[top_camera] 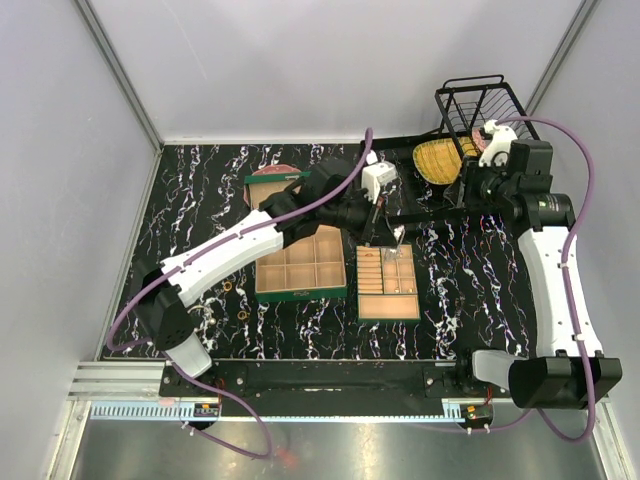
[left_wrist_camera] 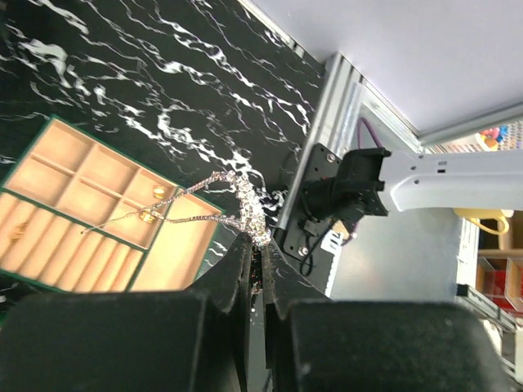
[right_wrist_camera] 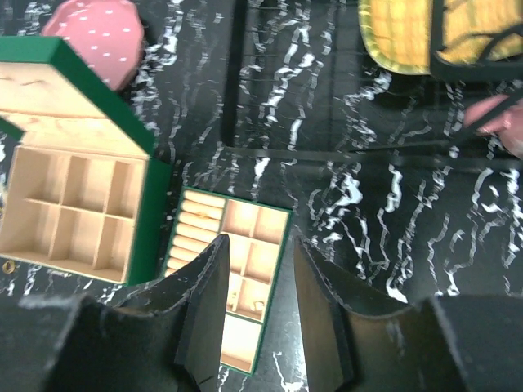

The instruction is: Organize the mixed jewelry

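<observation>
Two arms reach over the black marbled table (top_camera: 200, 200). The left tool (left_wrist_camera: 257, 249) is pinched shut on a tangled silvery chain necklace (left_wrist_camera: 248, 208). The bunched links sit right at its fingertips and thin strands trail off toward the left of the wrist view, over the small tan divided tray (left_wrist_camera: 82, 212). In the overhead view this tool hangs at the centre of the frame, above the upper end of that tray. A few gold glints show in the tray's compartments, too small to tell apart.

The right tool (right_wrist_camera: 260, 245) is raised at the upper right of the overhead view, near the black wire rack (top_camera: 480, 105) and a yellow woven dish (top_camera: 435, 160). Its jaws stand moderately apart with nothing between them.

The green box (top_camera: 300, 265) lies open just left of the tray. Two small gold rings (top_camera: 228, 287) lie on the table at the box's lower left.
</observation>
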`<action>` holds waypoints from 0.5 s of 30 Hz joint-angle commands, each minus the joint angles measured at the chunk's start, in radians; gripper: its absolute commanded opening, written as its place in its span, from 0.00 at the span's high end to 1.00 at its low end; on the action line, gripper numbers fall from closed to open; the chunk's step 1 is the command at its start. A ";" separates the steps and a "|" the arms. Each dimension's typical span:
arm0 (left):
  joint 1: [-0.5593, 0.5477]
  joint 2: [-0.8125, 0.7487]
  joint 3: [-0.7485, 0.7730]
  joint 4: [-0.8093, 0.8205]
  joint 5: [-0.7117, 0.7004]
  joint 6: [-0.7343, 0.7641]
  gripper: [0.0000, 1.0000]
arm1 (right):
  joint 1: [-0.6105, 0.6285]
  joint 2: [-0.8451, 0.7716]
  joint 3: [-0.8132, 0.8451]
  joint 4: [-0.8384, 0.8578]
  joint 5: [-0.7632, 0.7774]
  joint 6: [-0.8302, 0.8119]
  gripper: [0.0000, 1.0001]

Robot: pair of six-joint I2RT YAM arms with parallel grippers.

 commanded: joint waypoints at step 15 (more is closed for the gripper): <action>-0.112 -0.008 -0.016 0.061 0.048 -0.043 1.00 | -0.143 -0.011 -0.066 -0.031 0.033 -0.030 0.57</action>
